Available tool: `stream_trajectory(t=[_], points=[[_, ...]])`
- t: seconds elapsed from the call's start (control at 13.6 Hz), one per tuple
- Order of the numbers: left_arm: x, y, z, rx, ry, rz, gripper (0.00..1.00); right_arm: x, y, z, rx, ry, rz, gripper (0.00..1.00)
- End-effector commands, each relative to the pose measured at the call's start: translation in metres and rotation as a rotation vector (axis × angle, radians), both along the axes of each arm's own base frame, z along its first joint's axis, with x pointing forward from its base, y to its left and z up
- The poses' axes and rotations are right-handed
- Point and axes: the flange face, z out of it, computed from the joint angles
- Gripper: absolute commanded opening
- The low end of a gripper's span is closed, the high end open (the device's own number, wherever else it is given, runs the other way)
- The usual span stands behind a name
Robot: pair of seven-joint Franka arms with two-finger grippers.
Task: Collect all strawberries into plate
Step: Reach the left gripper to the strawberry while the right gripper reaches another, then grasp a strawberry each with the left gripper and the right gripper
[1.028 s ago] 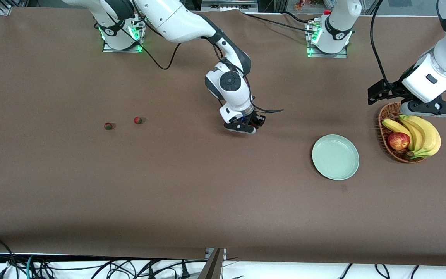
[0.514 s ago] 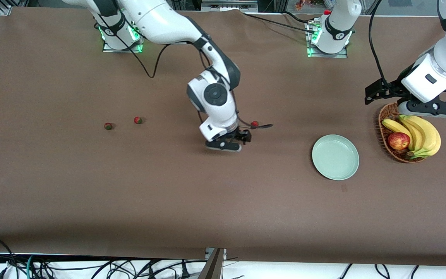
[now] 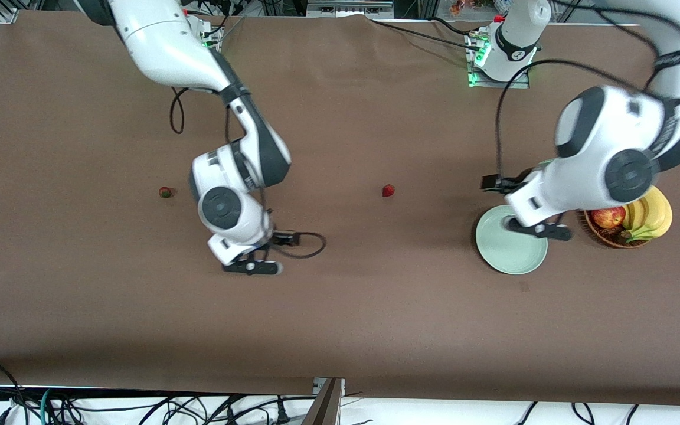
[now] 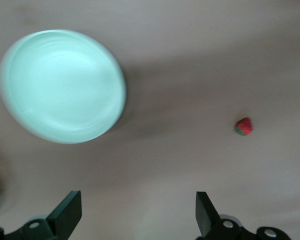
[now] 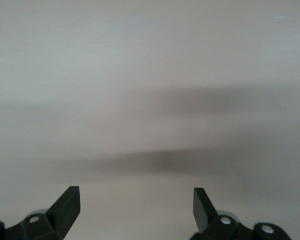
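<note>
Strawberries (image 3: 388, 190) lie on the table; left claw (image 3: 538, 229) over plate (image 3: 508, 260), right claw (image 3: 251, 267), both spread wide, empty

The front view looks down from high across the table, facing both arm bases, and takes in the whole brown tabletop with the mint-green plate (image 3: 511, 251) toward the left arm's end. The left wrist view looks down from close above, sharing that plate (image 4: 62, 85) and the strawberry (image 4: 244, 126) beside it (image 3: 388, 190). The right wrist view faces bare tabletop, well apart from the plate.
</note>
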Motion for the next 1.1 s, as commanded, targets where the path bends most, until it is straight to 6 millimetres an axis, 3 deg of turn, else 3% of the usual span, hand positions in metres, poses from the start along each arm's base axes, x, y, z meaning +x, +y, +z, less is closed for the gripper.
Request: stream_trajectory(t=[0.0, 0.07, 0.22, 0.37, 0.59, 0.73, 0.88, 1.03], points=[[-0.005, -0.077, -0.048, -0.025, -0.015, -0.110, 1.00, 0.000, -0.063, -0.010, -0.010, 0.099, 0.042, 1.00], [-0.015, -0.100, -0.067, -0.023, -0.031, -0.144, 1.00, -0.008, -0.088, -0.017, -0.017, 0.138, 0.026, 1.00], [-0.031, -0.115, -0.106, -0.038, -0.104, -0.154, 1.00, -0.029, -0.141, -0.036, -0.055, 0.198, -0.013, 1.00], [-0.054, -0.132, -0.136, -0.047, -0.153, -0.161, 1.00, -0.051, -0.161, -0.045, -0.090, 0.243, 0.015, 1.00], [-0.071, -0.146, -0.150, -0.029, -0.151, -0.122, 1.00, -0.083, -0.167, -0.051, -0.078, 0.295, 0.017, 1.00], [-0.089, -0.168, -0.160, -0.019, -0.173, -0.070, 1.00, -0.113, -0.165, -0.067, -0.064, 0.301, 0.030, 1.00], [-0.101, -0.170, -0.176, -0.026, -0.213, -0.039, 1.00, -0.141, -0.169, -0.087, -0.058, 0.289, 0.030, 1.00], [-0.113, -0.175, -0.186, -0.024, -0.231, 0.010, 1.00, -0.156, -0.171, -0.100, -0.063, 0.296, 0.034, 1.00]])
